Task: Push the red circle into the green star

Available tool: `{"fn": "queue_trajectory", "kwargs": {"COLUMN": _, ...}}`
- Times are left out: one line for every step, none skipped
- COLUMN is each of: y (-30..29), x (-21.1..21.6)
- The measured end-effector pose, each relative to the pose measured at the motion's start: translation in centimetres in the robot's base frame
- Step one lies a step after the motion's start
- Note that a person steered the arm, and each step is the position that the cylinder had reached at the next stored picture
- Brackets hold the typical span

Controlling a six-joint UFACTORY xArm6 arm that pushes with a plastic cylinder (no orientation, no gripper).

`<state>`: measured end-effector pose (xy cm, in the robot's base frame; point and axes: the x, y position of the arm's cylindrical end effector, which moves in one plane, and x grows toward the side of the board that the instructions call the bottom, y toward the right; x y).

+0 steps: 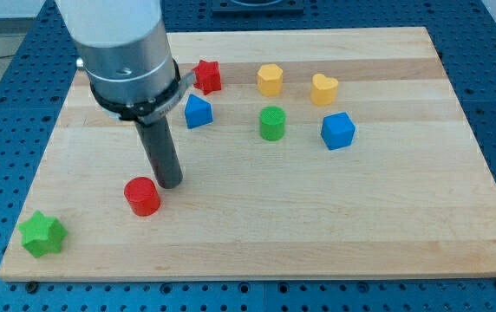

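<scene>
Dark rod, straight, hanging from a grey cylindrical arm [127, 52] at the view's upper left. The arm carries no claw: no jaws to stand wide, narrow or closed, and nothing held. The tip [170, 184] rests on the pale wooden board [317, 225].

Nearest thing: the red circle [142, 196], just beside the tip, to its left and slightly toward the view's bottom. Whether the two touch cannot be told; the gap, if any, is very small.

Green star [42, 234]: well apart from the tip, down and to its left, near the board's bottom-left corner. The red circle lies between the tip and the star, much closer to the tip.

Above the tip, a little to the right: a blue block [198, 112], wedge-like in shape, just beside the arm's dark collar. Past it, toward the view's top, a red block [207, 76], star-like, partly behind the collar.

Further right of the tip and upward: a green cylinder [271, 123]. Above that, a yellow block [270, 79], roughly hexagonal. Further right still, a yellow heart [323, 88] and, below it, a blue cube [338, 131]; these two are the farthest from the tip.

Around the board: a blue perforated table [491, 156].
</scene>
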<state>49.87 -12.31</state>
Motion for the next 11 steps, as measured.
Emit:
{"fn": "queue_trajectory", "kwargs": {"y": -1.3, "x": 0.4}}
{"fn": "queue_trajectory", "kwargs": {"y": 0.5, "x": 0.5}}
{"fn": "queue_trajectory", "kwargs": {"y": 2.8, "x": 1.1}}
{"fn": "queue_trajectory", "kwargs": {"y": 2.7, "x": 2.6}}
{"fn": "queue_trajectory", "kwargs": {"y": -0.3, "x": 2.6}}
{"fn": "queue_trajectory", "kwargs": {"y": -3.6, "x": 2.6}}
{"fn": "queue_trajectory", "kwargs": {"y": -5.6, "x": 2.7}}
{"fn": "queue_trajectory", "kwargs": {"y": -7.3, "x": 3.0}}
{"fn": "queue_trajectory", "kwargs": {"y": -8.5, "x": 3.9}}
{"fn": "queue_trajectory", "kwargs": {"y": -8.8, "x": 4.1}}
{"fn": "queue_trajectory", "kwargs": {"y": -8.3, "x": 1.7}}
